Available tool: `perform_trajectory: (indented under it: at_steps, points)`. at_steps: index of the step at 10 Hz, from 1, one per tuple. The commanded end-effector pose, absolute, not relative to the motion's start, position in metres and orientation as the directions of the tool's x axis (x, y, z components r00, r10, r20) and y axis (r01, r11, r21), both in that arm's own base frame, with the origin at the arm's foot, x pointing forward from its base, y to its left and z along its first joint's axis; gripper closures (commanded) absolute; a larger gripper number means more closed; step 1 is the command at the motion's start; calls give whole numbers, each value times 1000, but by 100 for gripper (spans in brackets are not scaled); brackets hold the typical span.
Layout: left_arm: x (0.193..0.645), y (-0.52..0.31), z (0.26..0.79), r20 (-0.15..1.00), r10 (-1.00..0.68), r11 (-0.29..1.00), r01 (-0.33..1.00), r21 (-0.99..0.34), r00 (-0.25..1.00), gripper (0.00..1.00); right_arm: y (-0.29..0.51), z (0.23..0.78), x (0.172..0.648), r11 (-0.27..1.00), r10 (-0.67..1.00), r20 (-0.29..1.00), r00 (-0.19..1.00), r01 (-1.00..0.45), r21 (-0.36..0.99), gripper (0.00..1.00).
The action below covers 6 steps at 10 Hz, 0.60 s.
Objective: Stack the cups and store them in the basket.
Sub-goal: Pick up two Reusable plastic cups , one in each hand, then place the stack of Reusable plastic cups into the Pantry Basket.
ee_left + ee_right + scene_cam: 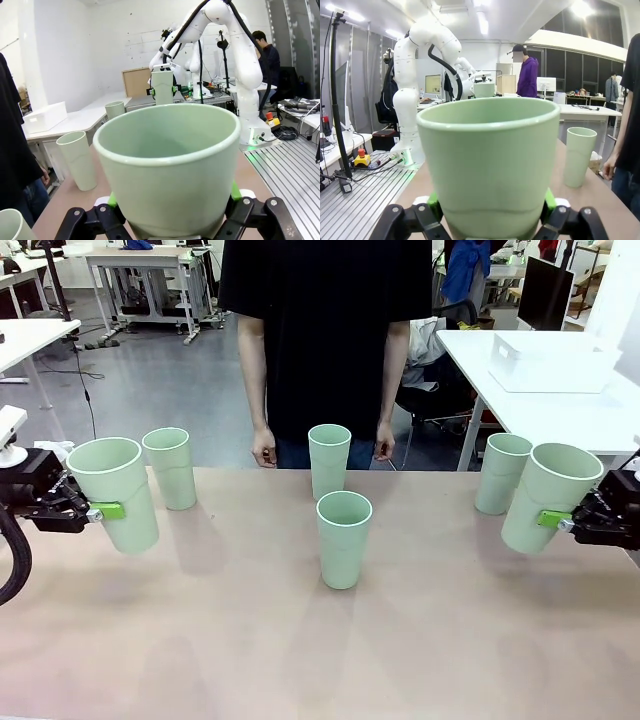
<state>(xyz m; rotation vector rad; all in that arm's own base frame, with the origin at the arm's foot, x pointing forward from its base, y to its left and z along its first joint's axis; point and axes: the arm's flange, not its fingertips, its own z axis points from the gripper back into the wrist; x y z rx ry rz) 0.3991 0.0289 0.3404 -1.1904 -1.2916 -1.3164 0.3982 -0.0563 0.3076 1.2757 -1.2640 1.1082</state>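
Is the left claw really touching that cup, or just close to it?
Touching. The left wrist view shows the left gripper with its green pads pressed against both sides of the cup, with no gap.

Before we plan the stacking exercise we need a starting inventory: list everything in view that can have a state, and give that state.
Left hand, shut on the left cup.
Right hand, shut on the right cup.
Left cup, gripped, tilted.
Right cup, gripped, tilted.
Far-left cup, upright on the table, unstacked.
Far-middle cup, upright, unstacked.
Near-middle cup, upright, unstacked.
Far-right cup, upright, unstacked.
Basket, on another table, apart from the cups.
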Motion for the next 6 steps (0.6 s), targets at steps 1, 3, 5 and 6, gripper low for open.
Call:
perform_trajectory:
  at_steps: [1,3,5,6]
  points:
    - [398,29,343,992,18,-39,991,124,-123,12,-57,310,400,23,-94,995,31,-999,33,14]
    - [398,29,343,992,18,-39,991,124,-123,12,-57,310,400,23,-94,995,31,-999,33,14]
    - [398,29,343,992,18,-39,991,124,-123,12,-57,310,400,23,-94,995,31,-999,33,14]
    - [398,29,343,992,18,-39,991,124,-123,12,-57,310,400,23,-94,995,31,-999,33,14]
